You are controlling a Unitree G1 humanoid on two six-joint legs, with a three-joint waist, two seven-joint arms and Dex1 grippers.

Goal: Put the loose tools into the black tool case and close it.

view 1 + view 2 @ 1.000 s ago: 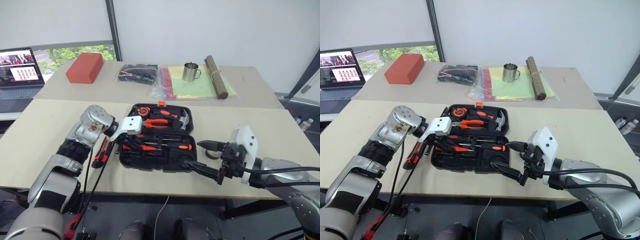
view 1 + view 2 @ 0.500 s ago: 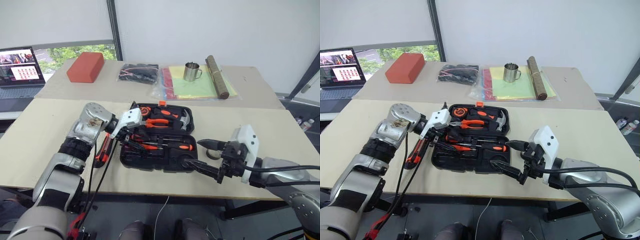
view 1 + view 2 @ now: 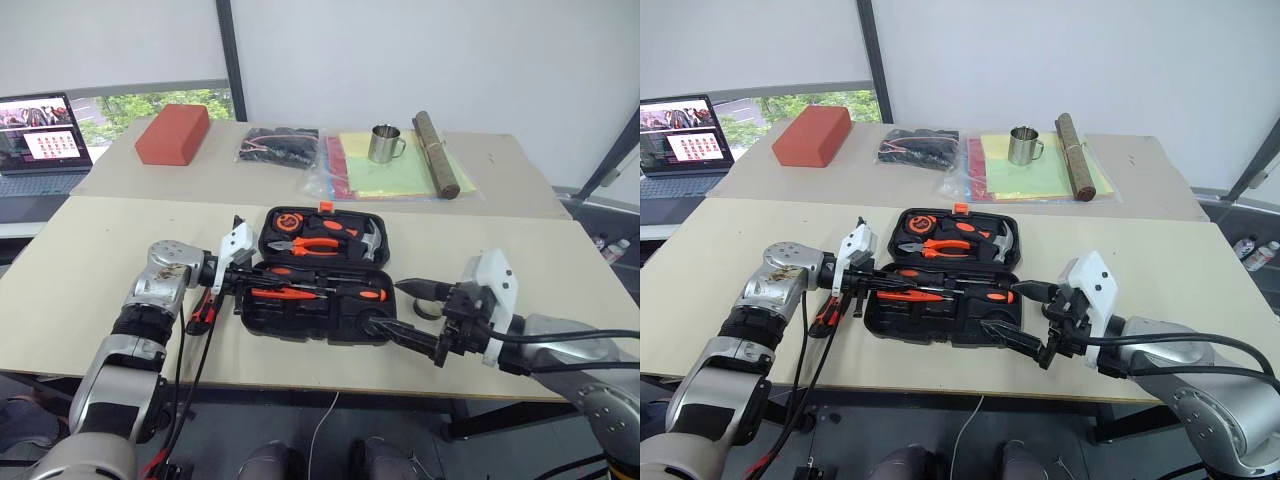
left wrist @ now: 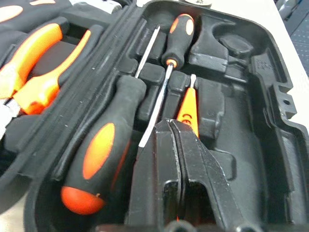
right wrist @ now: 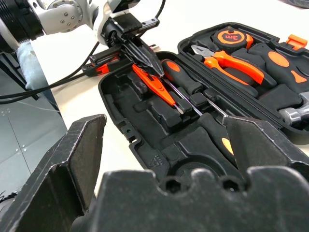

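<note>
Utility knife: orange and black, flat on the table just beside the case's left edge; its long axis runs toward the far side and away from the robot, under the left gripper's cables.
Left gripper: at the case's left rim, pointing rightward and slightly down into the near half; its forearm lies low over the table. The two black fingers are pressed together, with the handle end of the slim orange screwdriver just under them; whether they pinch it, cannot tell.
Slim orange screwdriver: in the case's near half, long axis along the case's length, tip pointing right.
Black tool case: open flat on the near table, hinge line running left to right, orange latch on the far edge.
Two larger screwdrivers: orange-and-black handles, lying in the near half along the case's length, one handle toward each end.
Far half of case: hammer, pliers and tape measure seated in their slots.
Tape roll: small, grey, on the table right of the case, partly hidden by the right gripper.
Right gripper: raised at the case's near right corner, pointing left; fingers spread wide, holding nothing.
</note>
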